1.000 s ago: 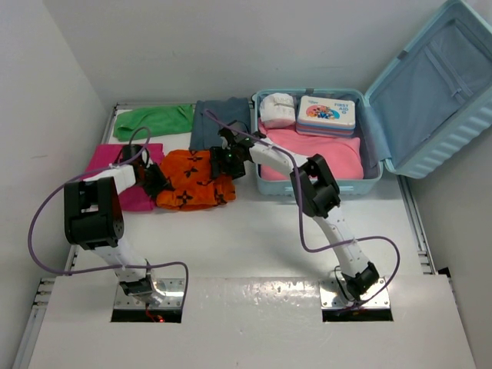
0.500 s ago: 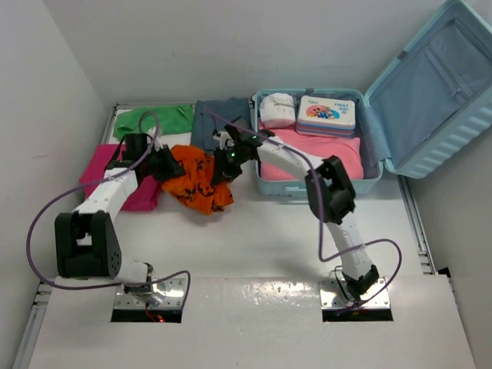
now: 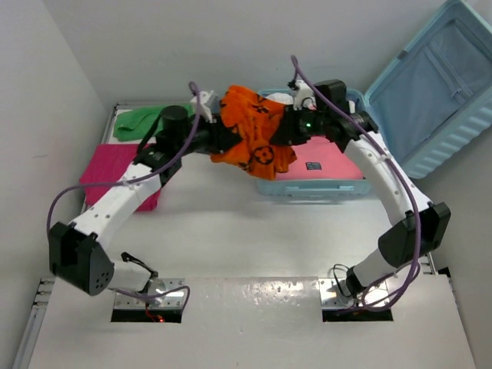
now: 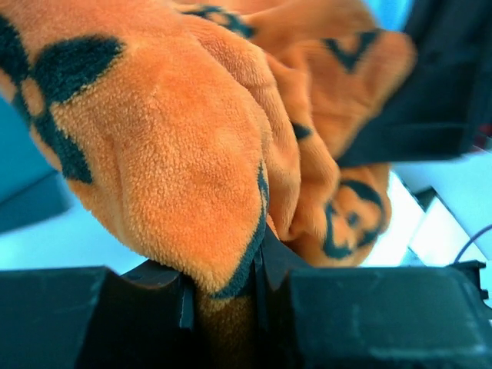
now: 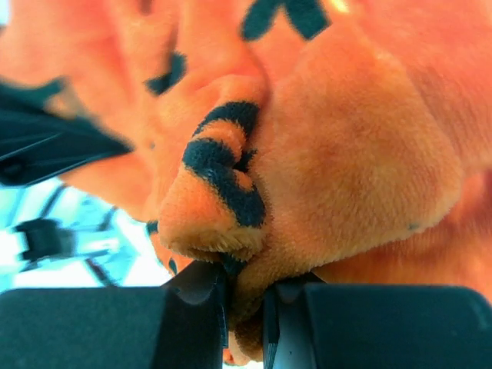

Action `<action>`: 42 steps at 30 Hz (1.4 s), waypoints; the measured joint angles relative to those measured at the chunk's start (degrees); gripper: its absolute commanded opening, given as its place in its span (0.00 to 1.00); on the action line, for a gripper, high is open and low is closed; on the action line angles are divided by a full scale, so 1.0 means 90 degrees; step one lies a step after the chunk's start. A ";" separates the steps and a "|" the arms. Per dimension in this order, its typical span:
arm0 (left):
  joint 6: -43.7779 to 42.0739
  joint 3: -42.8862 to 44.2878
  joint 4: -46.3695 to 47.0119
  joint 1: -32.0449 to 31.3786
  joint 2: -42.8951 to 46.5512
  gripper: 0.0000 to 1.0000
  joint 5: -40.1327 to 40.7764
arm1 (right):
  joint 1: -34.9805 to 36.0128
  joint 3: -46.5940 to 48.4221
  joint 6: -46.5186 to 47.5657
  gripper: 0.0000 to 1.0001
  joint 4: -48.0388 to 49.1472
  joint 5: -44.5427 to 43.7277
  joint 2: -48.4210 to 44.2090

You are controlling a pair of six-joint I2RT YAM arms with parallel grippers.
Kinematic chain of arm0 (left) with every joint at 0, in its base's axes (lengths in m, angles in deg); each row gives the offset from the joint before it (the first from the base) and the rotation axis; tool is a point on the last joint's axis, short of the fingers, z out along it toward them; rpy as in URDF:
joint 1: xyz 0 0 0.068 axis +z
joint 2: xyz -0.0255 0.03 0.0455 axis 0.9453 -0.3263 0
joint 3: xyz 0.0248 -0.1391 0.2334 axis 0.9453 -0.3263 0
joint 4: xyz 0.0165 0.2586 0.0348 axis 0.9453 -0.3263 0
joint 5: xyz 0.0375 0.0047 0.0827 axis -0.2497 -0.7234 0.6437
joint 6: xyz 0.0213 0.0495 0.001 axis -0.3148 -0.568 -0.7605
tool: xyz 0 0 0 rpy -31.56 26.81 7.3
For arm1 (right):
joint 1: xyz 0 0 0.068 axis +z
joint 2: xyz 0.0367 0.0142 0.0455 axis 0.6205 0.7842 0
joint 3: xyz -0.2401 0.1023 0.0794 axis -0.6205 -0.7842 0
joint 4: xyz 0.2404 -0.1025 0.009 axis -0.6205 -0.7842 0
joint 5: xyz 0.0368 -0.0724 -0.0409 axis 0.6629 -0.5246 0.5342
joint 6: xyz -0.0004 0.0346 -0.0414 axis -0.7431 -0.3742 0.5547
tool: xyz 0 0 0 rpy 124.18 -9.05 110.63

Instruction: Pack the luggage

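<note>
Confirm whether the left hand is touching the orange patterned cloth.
Touching. The left wrist view shows a fold of the orange cloth clamped inside the left hand.

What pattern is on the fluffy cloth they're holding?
Orange plush cloth with black flower-like marks; clearest from the left wrist.

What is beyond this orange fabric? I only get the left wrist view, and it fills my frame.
Observer: From the top camera, the orange fleece hangs between both arms, overlapping the left end of the open luggage.
Operator: Is the other arm gripping it?
Observer: Yes. The right wrist view shows the right end effector shut on a fold.
Operator: What else lies on the table?
Observer: A green cloth and a pink cloth, far left.
</note>
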 measured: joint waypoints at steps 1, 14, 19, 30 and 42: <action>0.0000 0.0107 0.0126 -0.0216 -0.0214 0.00 0.0019 | -0.0204 -0.0158 0.0143 0.00 -0.0083 -0.0017 -0.0102; 0.0005 0.2103 0.1061 -0.1882 -0.3453 0.00 0.0522 | -0.2890 -0.1173 0.1520 0.00 -0.0568 -0.0279 -0.0240; 0.0427 0.2909 0.1294 -0.1906 -0.4464 0.00 0.0743 | -0.3444 -0.1292 0.1841 0.00 -0.0325 -0.0279 -0.0102; 0.1440 0.2450 0.1025 -0.1523 -0.5122 0.00 0.1248 | -0.3016 0.0058 0.2127 0.00 -0.0078 -0.0248 0.2380; 0.1180 0.1846 0.0386 -0.1447 -0.3842 0.96 0.1552 | -0.2225 0.0338 0.2356 0.16 -0.0080 -0.0787 0.2834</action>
